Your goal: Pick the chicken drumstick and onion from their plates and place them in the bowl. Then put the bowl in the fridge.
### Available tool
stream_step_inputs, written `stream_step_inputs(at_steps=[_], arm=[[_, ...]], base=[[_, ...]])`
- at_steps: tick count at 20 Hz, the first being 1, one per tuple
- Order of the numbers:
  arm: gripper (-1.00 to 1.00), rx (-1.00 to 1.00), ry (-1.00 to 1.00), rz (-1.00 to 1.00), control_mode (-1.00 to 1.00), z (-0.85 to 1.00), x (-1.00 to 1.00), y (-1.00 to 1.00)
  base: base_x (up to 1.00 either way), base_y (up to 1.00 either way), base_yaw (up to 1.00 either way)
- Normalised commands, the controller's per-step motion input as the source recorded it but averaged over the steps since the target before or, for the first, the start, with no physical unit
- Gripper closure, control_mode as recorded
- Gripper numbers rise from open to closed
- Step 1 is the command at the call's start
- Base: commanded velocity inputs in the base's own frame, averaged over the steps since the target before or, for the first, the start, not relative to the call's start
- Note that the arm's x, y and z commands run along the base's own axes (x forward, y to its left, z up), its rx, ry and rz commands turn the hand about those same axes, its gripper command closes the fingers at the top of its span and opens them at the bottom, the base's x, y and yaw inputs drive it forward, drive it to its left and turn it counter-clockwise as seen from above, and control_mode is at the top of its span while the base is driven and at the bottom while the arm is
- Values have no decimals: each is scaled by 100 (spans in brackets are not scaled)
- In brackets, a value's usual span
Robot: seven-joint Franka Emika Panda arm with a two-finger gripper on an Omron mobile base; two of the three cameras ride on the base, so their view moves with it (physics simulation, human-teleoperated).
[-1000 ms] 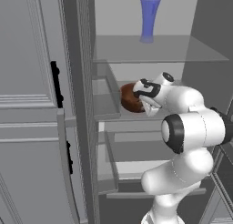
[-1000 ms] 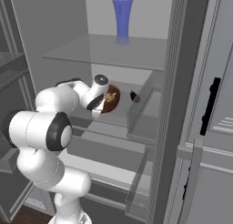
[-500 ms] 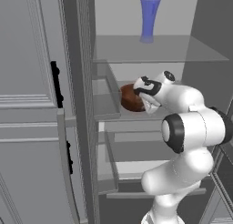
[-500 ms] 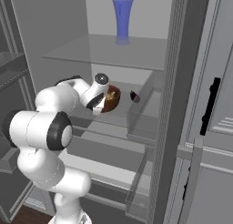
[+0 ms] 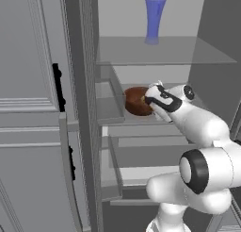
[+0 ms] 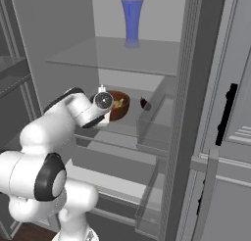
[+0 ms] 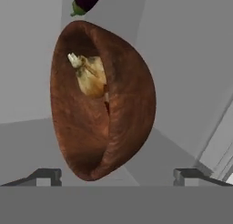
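Your gripper (image 7: 117, 175) has let go since a second ago: its jaws now stand wide, either side of the bowl (image 7: 102, 100), touching nothing. The bowl sits on the fridge's (image 5: 197, 52) middle shelf, reddish-brown wood, with the onion (image 7: 90, 75) inside. This looks like the last step; next, back the arm straight out without nudging the bowl.

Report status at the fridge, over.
Tool open, clear of the bowl. Bowl sits on the fridge shelf, onion inside. Eggplant beside it on the shelf, not in the way.
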Motion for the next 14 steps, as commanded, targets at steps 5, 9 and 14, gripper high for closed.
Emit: stream_step_inputs(at_steps=[5,9,14], arm=[[-100,0,0,0,-100,76,-92,0],[-100,-4,0,0,-100,92,-98,-3],[-100,-12,1,0,-100,75,-100,-8]], base=[[0,0,0],[0,0,0],[0,0,0]])
